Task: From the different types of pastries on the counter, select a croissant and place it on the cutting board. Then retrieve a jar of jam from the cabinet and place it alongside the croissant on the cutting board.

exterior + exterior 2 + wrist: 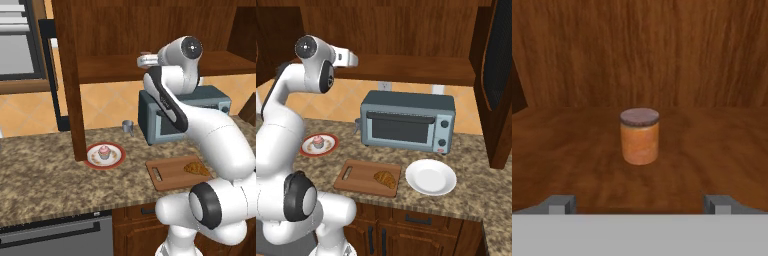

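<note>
On the cabinet (pixel 421 67) shelf, the jar of jam (pixel 640 136) stands upright, centred ahead of my claw (pixel 640 204), whose jaws are wide and empty. I judge it rigid, smooth, possibly slippery; grip mid-body, below the lid.

White glossy arm (pixel 220 135), dark joint discs, small grey fingers (pixel 561 204).

An orange-tiled wall (pixel 341 102) with a white outlet (pixel 385 86) is seen behind a blue-grey toaster oven (pixel 407 121), a built-in oven (pixel 20 45) is set at the far left, and dark wooden drawers (pixel 416 222) and a grey dishwasher front (pixel 55 235) are fitted below.
</note>
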Controlling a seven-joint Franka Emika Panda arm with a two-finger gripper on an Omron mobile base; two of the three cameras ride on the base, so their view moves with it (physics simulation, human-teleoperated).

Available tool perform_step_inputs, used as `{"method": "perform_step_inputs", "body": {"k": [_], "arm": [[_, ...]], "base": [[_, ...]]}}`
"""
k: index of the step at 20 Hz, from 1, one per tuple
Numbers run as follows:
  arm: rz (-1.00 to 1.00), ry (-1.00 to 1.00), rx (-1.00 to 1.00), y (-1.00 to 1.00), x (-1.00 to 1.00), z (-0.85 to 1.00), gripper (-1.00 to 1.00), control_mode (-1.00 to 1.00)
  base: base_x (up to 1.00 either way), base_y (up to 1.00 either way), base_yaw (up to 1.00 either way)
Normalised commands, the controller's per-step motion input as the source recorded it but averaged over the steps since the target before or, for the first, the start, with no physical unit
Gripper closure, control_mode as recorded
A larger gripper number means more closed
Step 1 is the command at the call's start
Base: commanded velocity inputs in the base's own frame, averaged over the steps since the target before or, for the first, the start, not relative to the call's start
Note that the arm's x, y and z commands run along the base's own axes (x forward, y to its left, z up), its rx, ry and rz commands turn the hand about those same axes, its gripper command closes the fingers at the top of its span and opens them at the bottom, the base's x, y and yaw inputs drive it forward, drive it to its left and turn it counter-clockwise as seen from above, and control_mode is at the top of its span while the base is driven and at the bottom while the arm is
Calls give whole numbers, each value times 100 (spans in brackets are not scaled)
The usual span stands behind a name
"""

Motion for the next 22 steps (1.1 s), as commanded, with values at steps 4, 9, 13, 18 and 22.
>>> {"method": "perform_step_inputs", "body": {"k": [4,9,13,18,22], "arm": [[0,0,0,6,14,-6,-100,-100],[0,0,0,0,7,-10,-100,-100],[0,0,0,0,16,-10,-100,-100],[0,0,0,0,17,-2,-100,-100],[0,0,0,0,14,0,-100,-100]], "base": [[0,0,0],[0,0,0],[0,0,0],[0,0,0],[0,0,0]]}}
